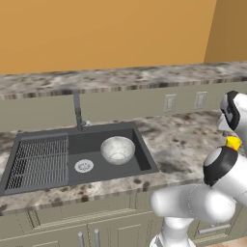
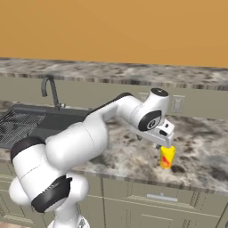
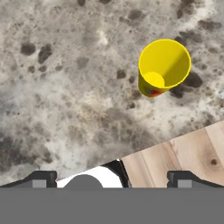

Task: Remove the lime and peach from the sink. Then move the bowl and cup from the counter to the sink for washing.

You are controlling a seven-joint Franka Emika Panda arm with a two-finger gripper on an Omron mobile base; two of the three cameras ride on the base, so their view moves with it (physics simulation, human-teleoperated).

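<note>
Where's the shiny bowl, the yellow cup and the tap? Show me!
bowl (image 1: 117,149): left base view, on its speckled inside, sitting in the sink.
cup (image 3: 165,65): hand view, on its yellow inner wall, upright on the counter.
tap (image 2: 48,89): right base view, on its curved grey neck.

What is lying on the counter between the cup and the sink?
Nothing lies there. In the left base view, the speckled counter between the sink and the cup is bare, apart from the robot's own arm above it.
</note>
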